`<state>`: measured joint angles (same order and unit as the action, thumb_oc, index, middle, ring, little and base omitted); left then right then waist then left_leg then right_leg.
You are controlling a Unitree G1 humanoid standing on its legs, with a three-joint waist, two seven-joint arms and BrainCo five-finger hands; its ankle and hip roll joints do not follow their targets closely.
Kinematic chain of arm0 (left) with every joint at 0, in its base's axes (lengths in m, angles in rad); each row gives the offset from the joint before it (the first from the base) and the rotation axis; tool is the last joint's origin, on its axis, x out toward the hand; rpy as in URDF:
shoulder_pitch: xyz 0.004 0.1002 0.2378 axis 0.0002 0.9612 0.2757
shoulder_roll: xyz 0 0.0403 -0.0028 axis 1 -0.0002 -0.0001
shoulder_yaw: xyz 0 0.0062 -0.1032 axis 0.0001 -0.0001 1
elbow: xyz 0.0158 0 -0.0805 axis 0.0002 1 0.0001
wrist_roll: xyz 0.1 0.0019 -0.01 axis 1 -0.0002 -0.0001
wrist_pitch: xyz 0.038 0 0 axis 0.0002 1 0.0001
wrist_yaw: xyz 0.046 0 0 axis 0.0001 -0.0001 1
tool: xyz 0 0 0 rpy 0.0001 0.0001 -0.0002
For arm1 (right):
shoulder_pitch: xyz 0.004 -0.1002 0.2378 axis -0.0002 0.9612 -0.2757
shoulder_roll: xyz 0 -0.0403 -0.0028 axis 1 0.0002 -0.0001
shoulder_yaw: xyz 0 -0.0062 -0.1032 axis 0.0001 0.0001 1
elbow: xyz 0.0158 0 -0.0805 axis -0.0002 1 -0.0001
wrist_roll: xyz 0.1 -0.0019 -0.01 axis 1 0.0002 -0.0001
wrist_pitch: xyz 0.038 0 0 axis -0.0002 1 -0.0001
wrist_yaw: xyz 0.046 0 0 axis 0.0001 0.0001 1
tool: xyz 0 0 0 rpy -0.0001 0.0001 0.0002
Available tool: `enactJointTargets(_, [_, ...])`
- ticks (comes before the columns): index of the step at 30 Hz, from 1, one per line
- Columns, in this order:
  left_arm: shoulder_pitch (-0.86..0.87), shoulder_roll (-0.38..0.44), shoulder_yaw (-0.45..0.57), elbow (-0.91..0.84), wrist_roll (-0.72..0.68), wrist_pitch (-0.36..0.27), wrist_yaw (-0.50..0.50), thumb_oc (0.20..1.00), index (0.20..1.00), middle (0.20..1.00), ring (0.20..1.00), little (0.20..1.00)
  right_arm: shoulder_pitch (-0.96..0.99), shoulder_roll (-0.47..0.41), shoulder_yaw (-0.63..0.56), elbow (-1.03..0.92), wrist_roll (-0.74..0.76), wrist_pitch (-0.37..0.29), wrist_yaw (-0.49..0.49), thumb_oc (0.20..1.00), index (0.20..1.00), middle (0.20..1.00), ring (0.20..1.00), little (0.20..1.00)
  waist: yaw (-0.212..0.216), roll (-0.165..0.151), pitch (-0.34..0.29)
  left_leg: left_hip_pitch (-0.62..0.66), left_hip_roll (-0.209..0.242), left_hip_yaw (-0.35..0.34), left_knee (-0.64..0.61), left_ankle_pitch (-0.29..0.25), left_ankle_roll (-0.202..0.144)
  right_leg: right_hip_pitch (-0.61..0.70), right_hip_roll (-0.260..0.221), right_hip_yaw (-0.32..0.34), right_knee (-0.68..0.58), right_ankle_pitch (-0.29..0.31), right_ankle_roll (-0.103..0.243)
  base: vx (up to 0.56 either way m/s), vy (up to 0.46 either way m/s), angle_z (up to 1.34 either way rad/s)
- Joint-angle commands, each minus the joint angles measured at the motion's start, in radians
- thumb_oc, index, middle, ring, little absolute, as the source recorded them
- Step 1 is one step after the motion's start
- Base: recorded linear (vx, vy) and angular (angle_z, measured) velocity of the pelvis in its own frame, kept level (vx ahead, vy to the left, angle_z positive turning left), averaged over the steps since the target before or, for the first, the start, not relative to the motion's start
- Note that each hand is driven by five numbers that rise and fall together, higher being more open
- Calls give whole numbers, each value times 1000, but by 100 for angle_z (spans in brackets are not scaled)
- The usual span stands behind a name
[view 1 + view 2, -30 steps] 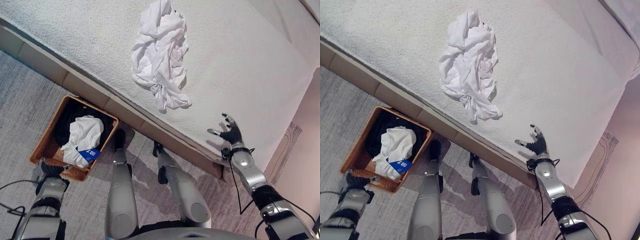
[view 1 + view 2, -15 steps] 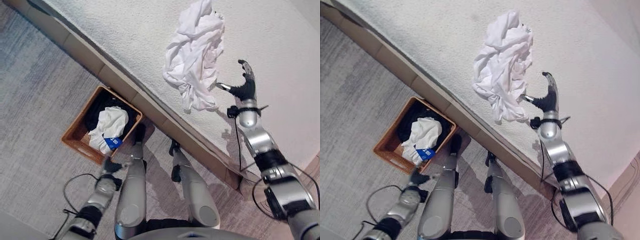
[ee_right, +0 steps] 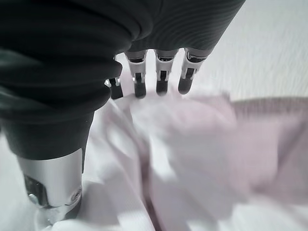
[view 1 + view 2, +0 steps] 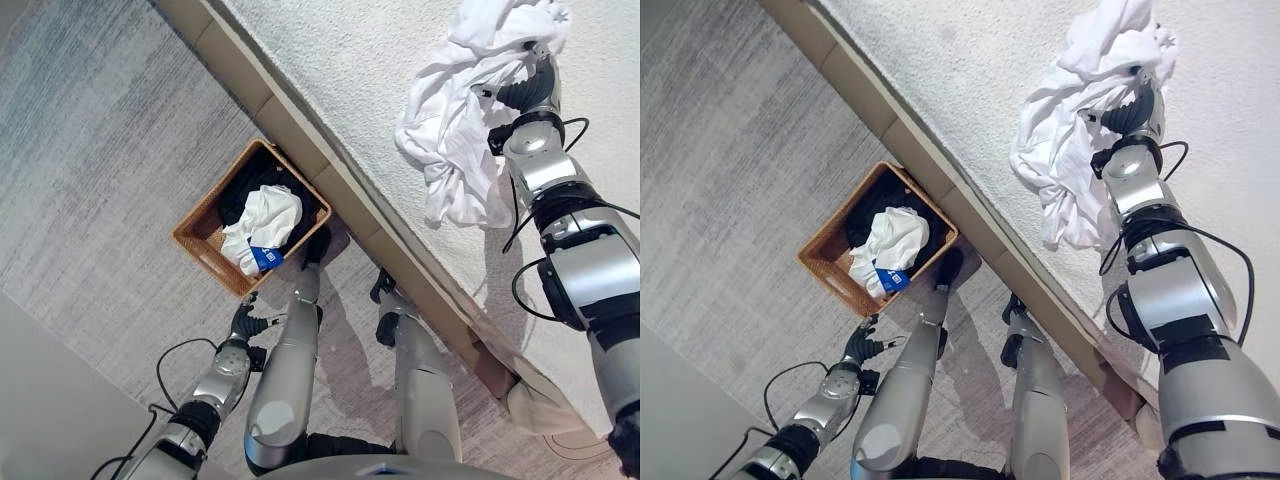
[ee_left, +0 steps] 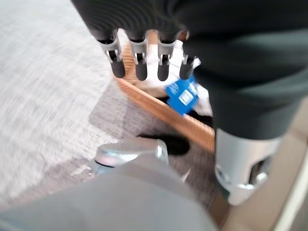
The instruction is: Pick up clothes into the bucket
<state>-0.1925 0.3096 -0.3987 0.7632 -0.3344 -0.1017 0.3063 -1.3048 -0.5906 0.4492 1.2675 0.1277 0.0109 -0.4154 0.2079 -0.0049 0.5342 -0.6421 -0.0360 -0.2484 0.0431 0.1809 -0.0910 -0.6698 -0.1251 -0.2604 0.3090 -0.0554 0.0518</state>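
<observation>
Right hand (image 4: pixel 1130 110) over white clothes (image 4: pixel 455 150) on bed (image 4: pixel 350 80), fingers (image 3: pixel 161 82) extended, not yet closed, ready to grab. Left hand (image 4: pixel 862 345) low near basket (image 4: pixel 200 240), fingers (image 5: pixel 139 67) relaxed, holding nothing, idle.

**Cloth, wicker and pile**

The white garment (image 4: pixel 455 150) on the bed (image 4: pixel 370 90) is thin, matt, crumpled cloth; the bed cover looks rough and nubbly. The basket (image 4: pixel 205 245) at 9 o'clock is woven brown wicker, holding soft white cloth and dark fabric. The floor (image 4: pixel 110 140) is grey short-pile carpet. The right robot hand (image 4: pixel 1135 105) has a dark ribbed matt cover and smooth silver fingers.
</observation>
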Motion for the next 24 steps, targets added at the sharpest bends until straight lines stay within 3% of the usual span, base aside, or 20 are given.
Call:
enactJointTargets(1, [28, -21, 12, -19, -41, -20, 26, 1000, 1000, 1000, 1000, 1000, -49, -123, 107, 40, -33, 33, 52, 1000, 1000, 1000, 1000, 1000, -8, 56, -14, -2, -30, 8, -23, -2, 74, -22, 6, 40, -49, 92, 25, 12, -73, 22])
enactJointTargets(4, [23, -20, 3, -24, -44, -22, 11, 1000, 1000, 1000, 1000, 1000, -52, -143, 164, 84, -85, 49, 127, 1000, 1000, 1000, 1000, 1000, 7, 79, -14, -41, -30, -13, -43, 21, 64, -64, 2, 20, -38, 86, 25, 10, -51, 20])
enactJointTargets(9, [-6, -25, -21, -25, -34, -16, -12, 1000, 1000, 1000, 1000, 1000, -24, -141, 189, 106, -101, 53, 210, 1000, 1000, 1000, 1000, 1000, 14, 90, -14, -71, -37, -25, -49, 32, 61, -91, -3, 8, -35, 90, 26, 6, -30, 9])
enactJointTargets(11, [-10, -25, -26, -32, -32, -18, -19, 1000, 1000, 1000, 1000, 1000, -14, -138, 191, 108, -97, 48, 239, 545, 545, 545, 545, 545, 15, 92, -14, -78, -40, -28, -48, 33, 61, -95, -2, 9, -38, 90, 26, -3, -15, 8])
enactJointTargets(12, [-19, -27, -34, -38, -29, -16, -29, 1000, 1000, 1000, 1000, 1000, -9, -135, 188, 110, -84, 49, 258, 200, 200, 200, 200, 200, 16, 93, -14, -81, -41, -28, -49, 35, 60, -99, -3, 10, -40, 92, 26, -4, -9, 8])
enactJointTargets(19, [-51, -29, -42, -55, -35, -13, -33, 1000, 1000, 1000, 1000, 1000, 9, -122, 176, 55, -49, 31, 237, 200, 200, 200, 200, 200, 1, 78, -14, -64, -43, -23, -45, 36, 54, -75, -3, 23, -50, 102, 27, -12, 2, 1])
enactJointTargets(24, [-55, -27, -23, -14, -15, -7, -30, 1000, 1000, 1000, 1000, 1000, 26, -125, 158, -54, 2, 7, 196, 200, 200, 200, 200, 200, -24, 43, -14, 20, -42, -5, -46, 24, 49, 20, 0, 40, -74, 107, 28, -36, 17, -1])
